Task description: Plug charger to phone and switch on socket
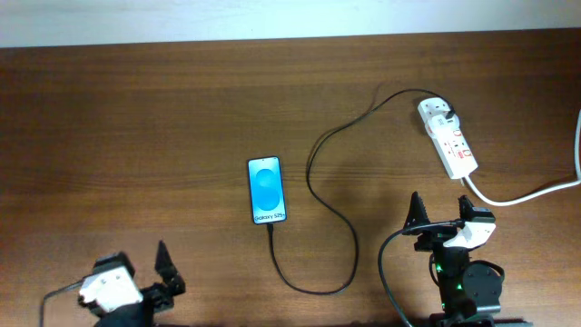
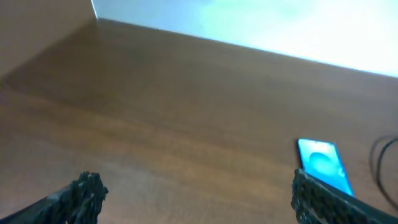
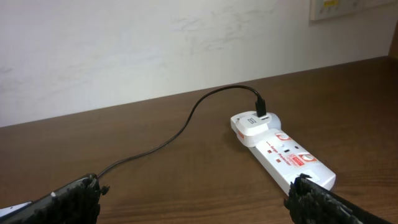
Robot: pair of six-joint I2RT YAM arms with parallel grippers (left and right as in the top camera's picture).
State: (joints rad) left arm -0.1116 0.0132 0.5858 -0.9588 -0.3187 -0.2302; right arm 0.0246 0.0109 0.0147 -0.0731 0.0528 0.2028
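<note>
The phone (image 1: 265, 190) lies face up near the middle of the table (image 1: 136, 118), its screen lit blue and its short bottom edge turned towards 6 o'clock. The charger (image 1: 313, 154) runs off that edge, and from the overhead view its tip looks seated in the phone, though it is too small to be sure. From there the cable loops slackly towards 5 o'clock and climbs to 2 o'clock. There its plug head (image 3: 255, 124) sits in the end outlet of the socket (image 3: 292, 163).

The slack puts no pull on either end, so I'd say the phone is unlikely to be dragged.

The socket's thick white cord (image 1: 526, 193) leaves the table at 3 o'clock. Whether its rocker switches (image 3: 297, 159) are on I cannot tell.

The right pincer (image 1: 441, 214) hangs at 5 o'clock, spread wide and holding nothing. It is pointed at the socket, well placed for pressing a switch, which I judge is the step left.

The left pincer (image 2: 196, 190) is moving fast at 7 o'clock, equally wide and empty, well apart from the phone.
</note>
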